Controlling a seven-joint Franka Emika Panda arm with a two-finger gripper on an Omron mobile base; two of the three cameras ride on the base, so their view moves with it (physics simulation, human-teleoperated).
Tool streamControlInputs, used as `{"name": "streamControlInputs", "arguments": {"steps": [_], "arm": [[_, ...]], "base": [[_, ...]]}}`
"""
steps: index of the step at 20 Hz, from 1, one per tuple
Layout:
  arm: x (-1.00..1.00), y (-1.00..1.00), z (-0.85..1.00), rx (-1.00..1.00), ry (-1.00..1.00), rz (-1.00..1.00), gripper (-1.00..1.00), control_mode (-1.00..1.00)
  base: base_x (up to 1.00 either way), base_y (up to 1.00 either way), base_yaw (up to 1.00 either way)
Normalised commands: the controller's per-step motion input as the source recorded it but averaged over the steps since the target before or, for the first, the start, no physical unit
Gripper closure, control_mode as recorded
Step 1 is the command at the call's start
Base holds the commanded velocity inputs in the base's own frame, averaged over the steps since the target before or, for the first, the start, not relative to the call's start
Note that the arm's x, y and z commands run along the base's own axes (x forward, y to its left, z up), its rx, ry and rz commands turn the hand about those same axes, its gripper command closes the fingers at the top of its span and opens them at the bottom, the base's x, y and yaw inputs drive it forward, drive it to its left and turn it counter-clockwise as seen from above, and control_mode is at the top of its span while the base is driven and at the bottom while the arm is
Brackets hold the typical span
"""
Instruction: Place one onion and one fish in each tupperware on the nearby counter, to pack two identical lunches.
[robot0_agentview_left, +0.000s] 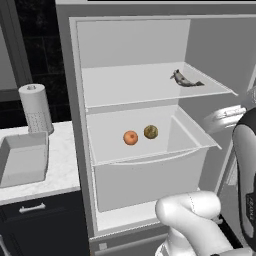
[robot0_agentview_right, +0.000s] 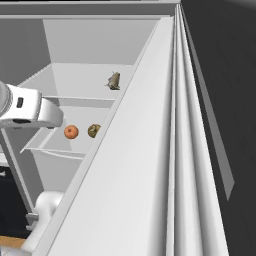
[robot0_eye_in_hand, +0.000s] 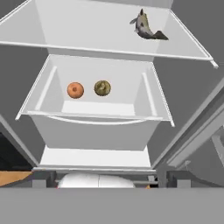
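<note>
A: Start at the gripper (robot0_eye_in_hand: 100, 186). What do I have?

B: From the hand view I read two short dark finger tips (robot0_eye_in_hand: 41, 183) standing far apart at the bottom, nothing between them: the jaws are released and hold nothing. They face an open fridge (robot0_agentview_left: 75, 75) with smooth pale-grey walls.

A: And the first thing ahead of the fingers?

B: A deep, box-shaped white drawer (robot0_eye_in_hand: 94, 131) with a curved front lip and plain matte sides. On the clear shelf above it lie both onions, side by side but apart: the orange onion (robot0_eye_in_hand: 75, 90), a glossy round ball, and the olive-tan onion (robot0_eye_in_hand: 102, 88), round and duller, with a mottled skin.

A: Above that?

B: A thin flat shelf (robot0_eye_in_hand: 87, 35), white and smooth. One fish (robot0_eye_in_hand: 145, 27) lies on it toward its right rear, slender, silver-grey with a tan belly, tail fanned dark. I see one fish there.

A: Outward from the fridge?

B: In the left base view, the counter (robot0_agentview_left: 62, 165) sits to the fridge's left, white with faint grey veining, over a dark cabinet front with a silver handle (robot0_agentview_left: 31, 207). On it stands one tupperware (robot0_agentview_left: 22, 157), shallow, rectangular, pale grey, round-cornered, with nothing in it. Behind it stands a white paper-towel roll (robot0_agentview_left: 36, 107), a plain cylinder.
</note>
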Motion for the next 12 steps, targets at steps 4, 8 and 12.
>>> {"name": "streamControlInputs", "arguments": {"steps": [4, 8, 12], "arm": [[0.15, -0.35, 0.10, 0.00, -0.31, 0.09, -1.00, -1.00], [0.50, -0.06, 0.00, 0.00, -0.22, 0.01, -1.00, -1.00], [0.85, -0.01, 0.07, 0.00, -0.04, -0.01, -1.00, -1.00]], "base": [[0.00, 0.00, 0.00], [0.00, 0.00, 0.00], [0.00, 0.00, 0.00]]}}
